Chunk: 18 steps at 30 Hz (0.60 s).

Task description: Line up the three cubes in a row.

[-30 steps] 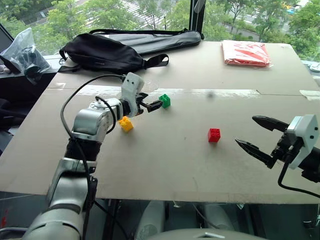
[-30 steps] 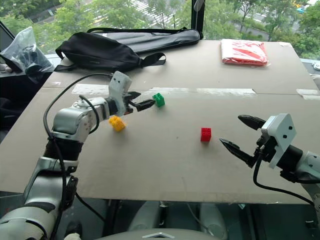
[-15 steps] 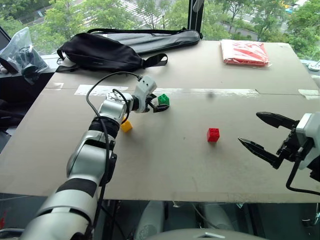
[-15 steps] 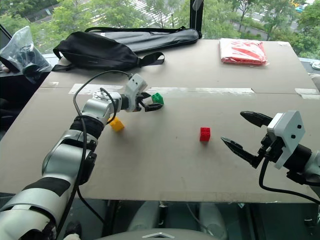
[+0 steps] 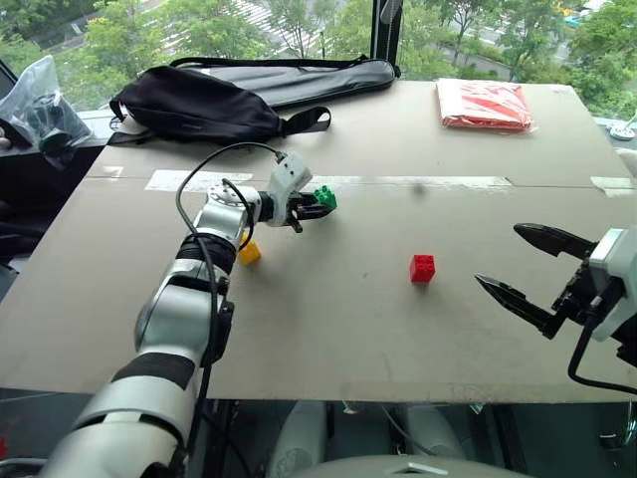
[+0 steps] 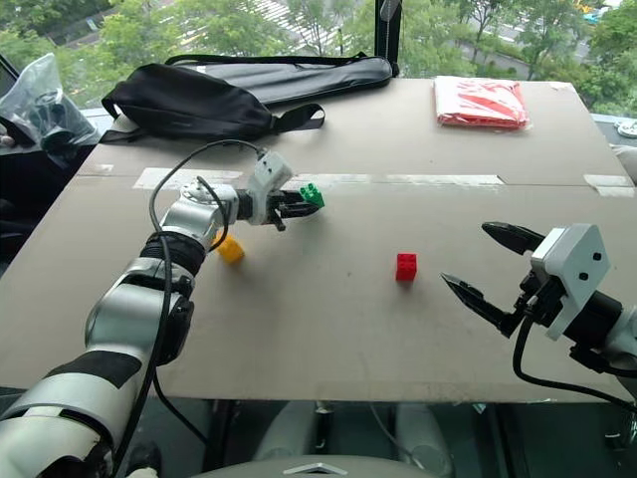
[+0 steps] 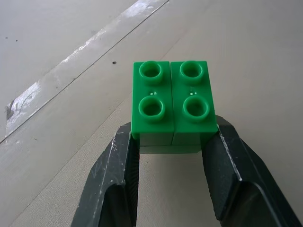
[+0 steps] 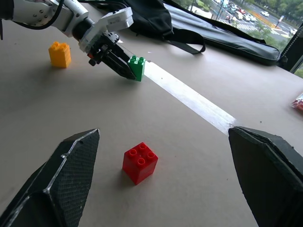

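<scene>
The green cube (image 5: 325, 197) sits on the cardboard tabletop (image 5: 328, 329) near the tape line, and my left gripper (image 5: 317, 206) is shut on it. In the left wrist view both black fingers (image 7: 118, 175) press its sides, studs (image 7: 173, 99) facing up. The yellow cube (image 5: 249, 252) lies beside my left forearm, a little nearer to me. Alone in the middle of the table stands the red cube (image 5: 422, 268). My right gripper (image 5: 499, 257) hovers open to the right of the red cube, apart from it, with nothing between its fingers.
A black bag (image 5: 199, 105) and a long dark case (image 5: 299, 78) lie at the back left. A red-and-white packet (image 5: 485, 105) rests at the back right. A clear plastic bag (image 5: 40, 100) sits off the left edge. A tape strip (image 5: 428, 182) crosses the table.
My left gripper reached forward around the green cube and closed on it; it was open a second ago. The right arm has shifted slightly to the right.
</scene>
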Each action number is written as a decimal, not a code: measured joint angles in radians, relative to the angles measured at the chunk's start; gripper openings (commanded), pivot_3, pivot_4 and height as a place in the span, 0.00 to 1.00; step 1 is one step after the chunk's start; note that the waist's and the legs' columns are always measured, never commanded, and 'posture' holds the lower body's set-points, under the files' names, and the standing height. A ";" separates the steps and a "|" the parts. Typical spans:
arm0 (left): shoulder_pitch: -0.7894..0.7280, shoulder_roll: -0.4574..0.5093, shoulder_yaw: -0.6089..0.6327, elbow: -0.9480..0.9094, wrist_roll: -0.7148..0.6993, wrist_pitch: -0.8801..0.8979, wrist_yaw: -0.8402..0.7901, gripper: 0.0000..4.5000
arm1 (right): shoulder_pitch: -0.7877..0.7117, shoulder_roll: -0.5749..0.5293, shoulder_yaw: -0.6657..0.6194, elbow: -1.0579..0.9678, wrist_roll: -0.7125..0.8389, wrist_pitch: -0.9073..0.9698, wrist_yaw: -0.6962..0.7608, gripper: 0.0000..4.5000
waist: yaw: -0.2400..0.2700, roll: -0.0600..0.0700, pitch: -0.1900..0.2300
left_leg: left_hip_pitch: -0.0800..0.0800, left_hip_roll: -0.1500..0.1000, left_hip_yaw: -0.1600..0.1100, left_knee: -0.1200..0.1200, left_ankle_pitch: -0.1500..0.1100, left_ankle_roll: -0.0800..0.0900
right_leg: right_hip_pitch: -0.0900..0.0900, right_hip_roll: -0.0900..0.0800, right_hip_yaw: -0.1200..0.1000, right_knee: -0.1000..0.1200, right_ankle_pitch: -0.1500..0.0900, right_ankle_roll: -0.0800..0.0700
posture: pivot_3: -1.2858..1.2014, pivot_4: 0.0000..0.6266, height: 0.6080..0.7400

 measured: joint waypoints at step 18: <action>0.347 0.044 -0.190 -0.733 0.020 0.218 -0.082 0.27 | 0.168 -0.029 -0.065 0.001 -0.030 -0.102 0.208 1.00 | 0.003 0.001 0.000 | 0.002 0.000 0.000 0.002 -0.002 0.004 | 0.003 0.000 0.001 0.001 0.000 0.001 | 0.52 0.24 1.00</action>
